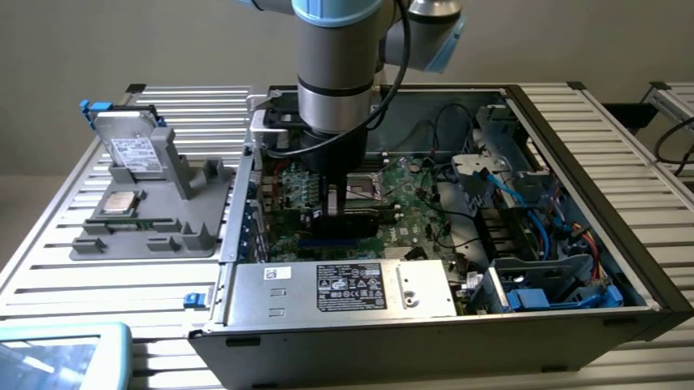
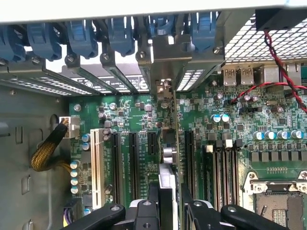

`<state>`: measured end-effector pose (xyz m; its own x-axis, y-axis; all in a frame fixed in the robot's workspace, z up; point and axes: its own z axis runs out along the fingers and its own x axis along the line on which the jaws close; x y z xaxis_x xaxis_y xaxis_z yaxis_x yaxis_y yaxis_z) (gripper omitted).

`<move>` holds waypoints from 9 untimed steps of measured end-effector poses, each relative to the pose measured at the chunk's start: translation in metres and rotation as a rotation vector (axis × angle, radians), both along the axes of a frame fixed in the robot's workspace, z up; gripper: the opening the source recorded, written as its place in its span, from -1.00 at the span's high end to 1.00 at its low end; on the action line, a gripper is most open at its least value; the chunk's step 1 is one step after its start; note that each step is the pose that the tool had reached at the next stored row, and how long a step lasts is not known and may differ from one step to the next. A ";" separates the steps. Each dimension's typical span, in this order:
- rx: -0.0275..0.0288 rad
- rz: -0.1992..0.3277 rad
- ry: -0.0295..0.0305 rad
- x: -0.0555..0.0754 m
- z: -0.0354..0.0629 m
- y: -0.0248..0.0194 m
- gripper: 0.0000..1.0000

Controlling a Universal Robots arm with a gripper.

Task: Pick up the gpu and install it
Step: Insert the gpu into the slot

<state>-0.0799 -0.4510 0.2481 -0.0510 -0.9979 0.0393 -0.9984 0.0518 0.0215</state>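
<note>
Gripper (image 1: 344, 210) down inside the open computer case (image 1: 434, 349), jaws part-way closed and clamped on the gpu (image 1: 349, 223) — the card stands on edge over the green motherboard (image 1: 418, 191). From the wrist view the gpu (image 2: 168, 148) runs edge-on between the fingers (image 2: 152, 201) toward its silver bracket (image 2: 163, 88), lying among the long black slots (image 2: 117, 163) (whether it is seated I cannot tell). On the exterior view's left, a grey tray (image 1: 130, 244) holds a hard drive (image 1: 136, 150).
</note>
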 end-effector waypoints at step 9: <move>0.0002 -0.001 0.0000 -0.001 0.0000 -0.0018 0.44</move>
<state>-0.0805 -0.4528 0.2481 -0.0516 -0.9979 0.0390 -0.9984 0.0524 0.0215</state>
